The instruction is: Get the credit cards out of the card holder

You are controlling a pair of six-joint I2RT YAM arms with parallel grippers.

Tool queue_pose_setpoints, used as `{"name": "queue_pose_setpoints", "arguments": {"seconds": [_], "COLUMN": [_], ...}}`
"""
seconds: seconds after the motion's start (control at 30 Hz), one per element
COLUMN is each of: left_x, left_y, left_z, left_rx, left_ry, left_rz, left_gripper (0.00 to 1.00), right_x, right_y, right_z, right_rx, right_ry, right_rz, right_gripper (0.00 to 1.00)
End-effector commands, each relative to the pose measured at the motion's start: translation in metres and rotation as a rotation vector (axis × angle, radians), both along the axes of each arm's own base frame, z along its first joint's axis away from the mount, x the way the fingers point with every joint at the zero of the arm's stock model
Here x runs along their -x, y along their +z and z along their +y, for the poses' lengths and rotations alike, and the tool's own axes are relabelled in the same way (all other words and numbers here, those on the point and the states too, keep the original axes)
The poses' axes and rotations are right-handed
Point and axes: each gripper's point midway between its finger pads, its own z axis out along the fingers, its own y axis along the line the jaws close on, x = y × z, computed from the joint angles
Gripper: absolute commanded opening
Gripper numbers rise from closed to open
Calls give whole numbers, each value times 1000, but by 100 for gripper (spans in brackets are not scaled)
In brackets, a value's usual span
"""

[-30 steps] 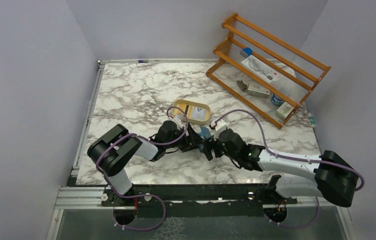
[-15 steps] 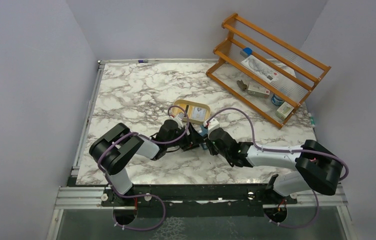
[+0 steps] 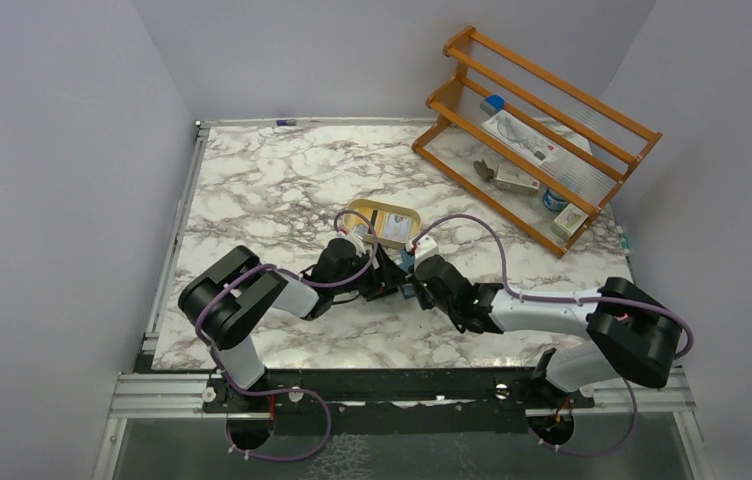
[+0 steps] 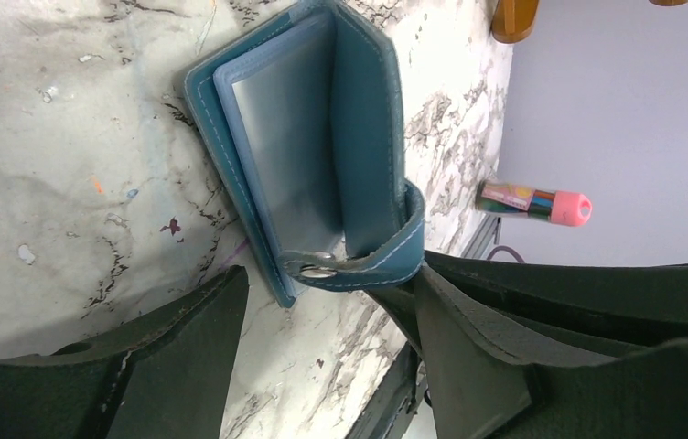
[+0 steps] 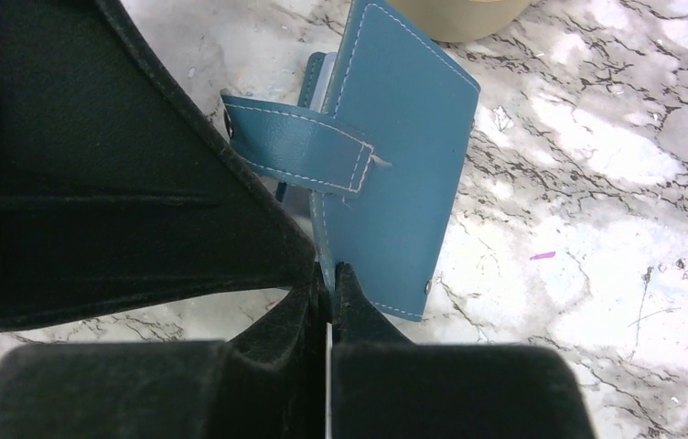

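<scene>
Half-open card holder point(image 4: 363, 119) on table point(image 4: 66, 137), between both arms. Cover edge clamped in right claw point(image 5: 327, 279); left claw point(image 4: 327, 288) spread apart beside snap strap point(image 4: 386, 261). Pin cover firmly, then work left claw into pockets point(image 4: 281, 155).

place: you're facing a robot lab test cell | walls point(image 3: 52, 150): plain grey panels boxing three sides | table point(image 3: 252, 190): marble-print top | rail point(image 3: 152, 395): metal, along the near edge, your two cabled arms point(image 3: 292, 295) bolted on | rack point(image 3: 537, 120): wooden, holding small props
</scene>
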Motion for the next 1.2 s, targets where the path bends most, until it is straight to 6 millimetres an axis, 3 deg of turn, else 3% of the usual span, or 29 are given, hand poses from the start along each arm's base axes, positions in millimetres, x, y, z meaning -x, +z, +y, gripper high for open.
{"name": "queue_pose_setpoints", "arguments": {"seconds": [0.0, 0.3, 0.53, 0.7, 0.9, 1.17], "left_x": [4, -1, -8, -10, -19, -19], "left_y": [-7, 4, 25, 39, 44, 39], "left_z": [8, 29, 42, 55, 83, 97], "left_rx": [-31, -30, -46, -56, -60, 2], "left_ry": [5, 67, 91, 110, 186, 231], "left_rz": [19, -36, -182, -283, -326, -359], "left_gripper": [68, 70, 73, 74, 76, 78], "right_x": [-5, -3, -1, 6, 16, 16], "right_y": [18, 19, 41, 34, 25, 30], "right_z": [1, -14, 0, 5, 3, 12], "right_rx": [-104, -216, -311, -363, -428, -482], "right_ry": [-93, -229, -200, -222, -234, -204], "right_rz": [-25, 65, 87, 152, 193, 189], "right_gripper": [1, 1, 1, 1, 1, 1]}}
